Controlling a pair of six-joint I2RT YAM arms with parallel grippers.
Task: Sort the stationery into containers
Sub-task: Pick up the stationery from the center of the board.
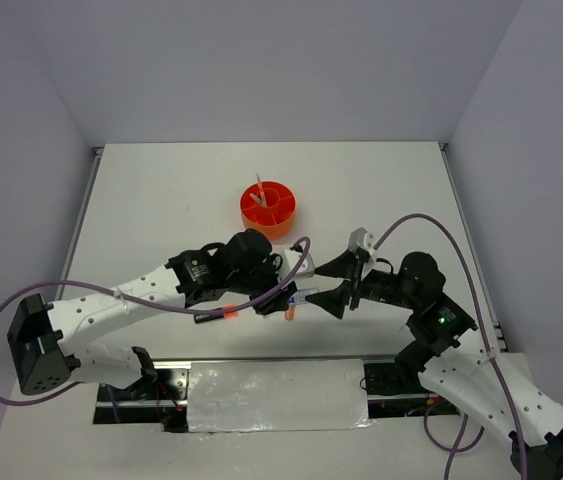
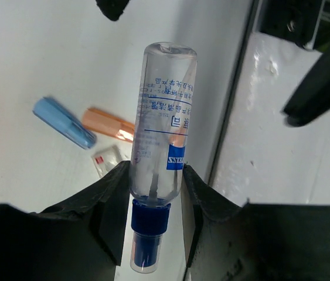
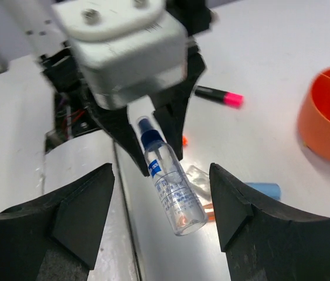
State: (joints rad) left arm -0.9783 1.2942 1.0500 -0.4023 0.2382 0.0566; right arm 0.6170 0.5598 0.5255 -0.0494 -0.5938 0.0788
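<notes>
One item in hand: clear plastic blue-capped bottle (image 2: 163, 111), clenched in my left claw (image 2: 156, 190) above white bench (image 1: 161, 200). Right claw (image 3: 160, 178) spread wide around bottle, not touching. Advice: grip firm near cap, carry to round orange plastic divided tub (image 1: 269, 208), release low over compartment.

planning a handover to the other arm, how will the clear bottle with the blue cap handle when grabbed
The clear bottle, clamped near its cap by the left gripper, looks rigid, smooth, round, so it may slip or swivel when pinched. Little liquid shows inside, so probably light. Laid down, it might roll.
</notes>
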